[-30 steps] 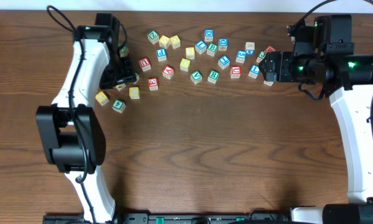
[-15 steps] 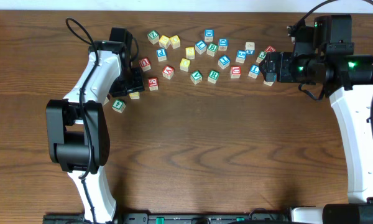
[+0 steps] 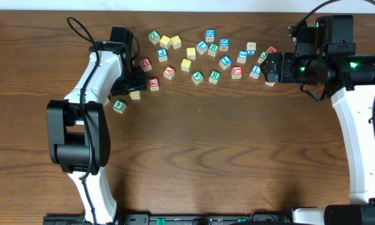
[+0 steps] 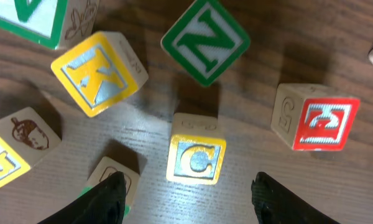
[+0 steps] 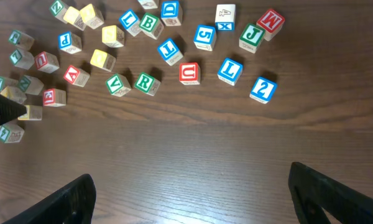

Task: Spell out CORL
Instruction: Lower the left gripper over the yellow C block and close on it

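A yellow-topped C cube (image 4: 196,158) lies on the table just ahead of my open, empty left gripper (image 4: 193,202), centred between its fingers. From overhead it is the yellow cube (image 3: 135,95) beside the left gripper (image 3: 132,84). The green R cube (image 5: 147,83) and the blue L cube (image 5: 229,71) lie in the scattered cluster, and both also show overhead: R (image 3: 214,76), L (image 3: 255,71). Several other yellow cubes lie there (image 3: 186,64); I cannot read an O on any. My right gripper (image 5: 186,199) is open and empty at the cluster's right end (image 3: 269,67).
Close round the C cube are a green N cube (image 4: 205,40), a yellow cube (image 4: 99,71) and a red-lettered cube (image 4: 320,118). A green cube (image 3: 119,105) lies apart at the left. Bare wooden table (image 3: 225,150) stretches in front of the cluster.
My left arm has lowered and its gripper now hangs over the left cubes near the yellow C cube. The right arm has not moved.
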`<state>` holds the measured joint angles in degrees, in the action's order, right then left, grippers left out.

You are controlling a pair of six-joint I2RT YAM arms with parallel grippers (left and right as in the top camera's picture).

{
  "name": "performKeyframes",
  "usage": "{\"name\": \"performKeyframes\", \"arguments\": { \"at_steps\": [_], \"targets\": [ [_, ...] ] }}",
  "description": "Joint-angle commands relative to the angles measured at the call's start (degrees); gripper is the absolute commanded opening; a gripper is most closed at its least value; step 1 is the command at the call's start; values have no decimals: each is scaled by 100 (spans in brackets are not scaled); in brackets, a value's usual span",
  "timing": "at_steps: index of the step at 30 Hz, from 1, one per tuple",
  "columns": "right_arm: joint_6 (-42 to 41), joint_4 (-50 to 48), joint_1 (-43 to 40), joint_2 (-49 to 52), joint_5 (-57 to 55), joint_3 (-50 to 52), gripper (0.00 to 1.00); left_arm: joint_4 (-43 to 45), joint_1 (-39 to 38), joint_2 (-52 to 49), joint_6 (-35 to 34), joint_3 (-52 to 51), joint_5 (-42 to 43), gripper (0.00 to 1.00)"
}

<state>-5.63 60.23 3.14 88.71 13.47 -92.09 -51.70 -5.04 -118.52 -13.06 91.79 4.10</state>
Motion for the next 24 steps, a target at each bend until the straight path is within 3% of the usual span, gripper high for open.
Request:
{"name": "performKeyframes", "arguments": {
  "at_steps": [1,20,24],
  "targets": [
    [-52,7,35,20,-9,-109,94,-74,9,33,74,4,-74,64],
    [-55,22,35,20,-9,-109,95,686,9,-42,295,-540,-72,63],
    [-52,24,33,20,-9,-109,95,708,7,-131,293,-540,-70,55]
  ]
}}
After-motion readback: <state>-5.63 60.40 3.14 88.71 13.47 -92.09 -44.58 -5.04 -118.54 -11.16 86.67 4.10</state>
